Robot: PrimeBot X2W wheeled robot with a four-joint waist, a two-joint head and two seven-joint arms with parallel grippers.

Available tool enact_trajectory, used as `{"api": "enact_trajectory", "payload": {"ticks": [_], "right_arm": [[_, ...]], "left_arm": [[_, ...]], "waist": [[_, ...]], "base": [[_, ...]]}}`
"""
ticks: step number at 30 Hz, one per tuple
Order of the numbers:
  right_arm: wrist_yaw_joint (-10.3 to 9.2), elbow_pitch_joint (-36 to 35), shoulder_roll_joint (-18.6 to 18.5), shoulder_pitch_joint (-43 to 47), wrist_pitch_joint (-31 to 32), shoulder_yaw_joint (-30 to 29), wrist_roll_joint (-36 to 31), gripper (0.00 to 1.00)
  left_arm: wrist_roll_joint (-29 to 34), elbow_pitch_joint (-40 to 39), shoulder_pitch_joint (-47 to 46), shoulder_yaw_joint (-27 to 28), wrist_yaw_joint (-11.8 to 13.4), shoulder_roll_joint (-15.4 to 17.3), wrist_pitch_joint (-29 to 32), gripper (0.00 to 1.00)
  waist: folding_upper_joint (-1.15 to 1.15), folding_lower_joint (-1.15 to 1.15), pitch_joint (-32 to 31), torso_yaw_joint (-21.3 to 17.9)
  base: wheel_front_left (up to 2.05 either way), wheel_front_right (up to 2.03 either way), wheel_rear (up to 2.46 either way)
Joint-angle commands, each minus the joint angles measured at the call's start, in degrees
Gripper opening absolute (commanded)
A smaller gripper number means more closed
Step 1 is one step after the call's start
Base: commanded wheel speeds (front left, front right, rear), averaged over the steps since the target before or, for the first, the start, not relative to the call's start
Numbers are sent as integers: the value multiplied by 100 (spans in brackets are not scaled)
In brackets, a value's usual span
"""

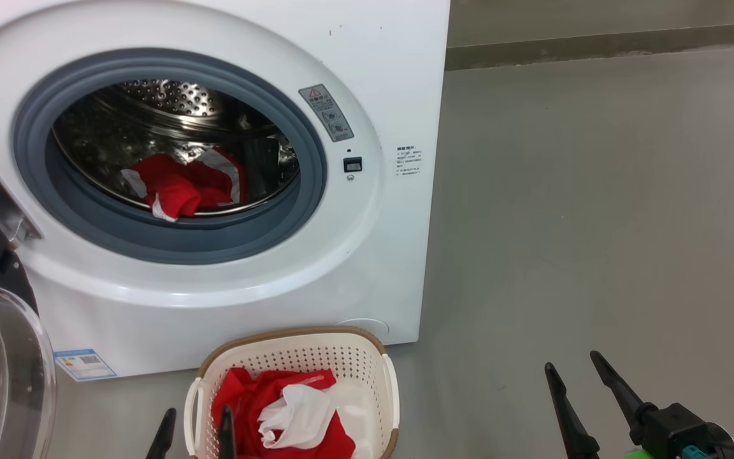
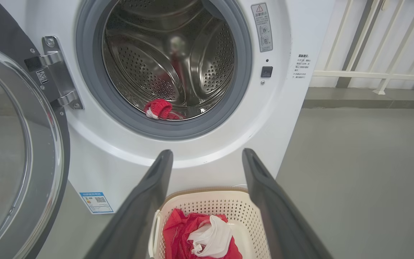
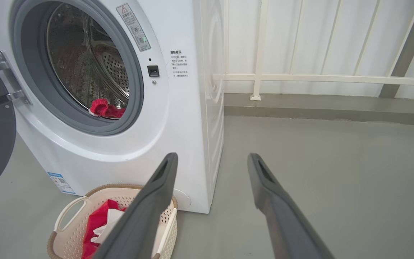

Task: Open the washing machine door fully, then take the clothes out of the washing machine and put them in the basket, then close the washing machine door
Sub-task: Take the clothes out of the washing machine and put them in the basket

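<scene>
The washing machine [image 1: 380,268] stands on the grey floor [image 1: 596,223]. It is a white front-loader with a grey-blue rubber ring [image 1: 316,191] round its mouth and a perforated steel drum [image 1: 169,95] behind it. The washing machine door [image 2: 16,151] stands wide open at the machine's left side, hung on a metal hinge [image 2: 54,72]. My left wrist view gives its glossy black rim and bulging clear glass, and my right wrist view gives a flat dark edge of it. Both wrist views add a white railing [image 3: 300,77] beyond the machine, and the right one also gives the machine's side panel. The basket [image 1: 354,357] sits on the floor just in front of the machine: cream-white, perforated, brown-rimmed, with white side handles. The clothes [image 1: 278,408] lie in two lots. A red heap with a crumpled white part is in the basket, and a red piece with white trim rests at the front bottom of the drum, just behind the ring. The head view looks down on that piece and shows its spread, whereas the wrist views show a red lump at the lip. My left end effector [image 1: 197,411] hangs at the basket's near left side, fingers wide apart, holding nothing. My right end effector [image 1: 572,361] is over bare floor, well apart from the basket, equally wide and empty. A small blue label sticker [image 1: 85,364] marks the machine's lower left corner.
</scene>
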Motion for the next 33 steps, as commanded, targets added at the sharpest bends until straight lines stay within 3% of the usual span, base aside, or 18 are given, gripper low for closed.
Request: {"api": "enact_trajectory", "payload": {"ticks": [1, 15, 33], "right_arm": [[19, -147, -48, -73, -37, 143, -6, 100], [19, -202, -47, -174, -37, 152, -46, 100], [19, -571, -172, -910, -37, 242, 126, 100]], "left_arm": [[-21, -159, -124, 159, 29, 47, -3, 100], [-57, -35, -363, 140, 39, 82, -30, 100], [-98, 1558, -2551, -13, -317, 113, 114, 100]], "waist": [[0, 0, 8, 0], [0, 0, 248, 3], [0, 0, 1912, -302]], "base": [[0, 0, 0], [0, 0, 0], [0, 0, 0]]}}
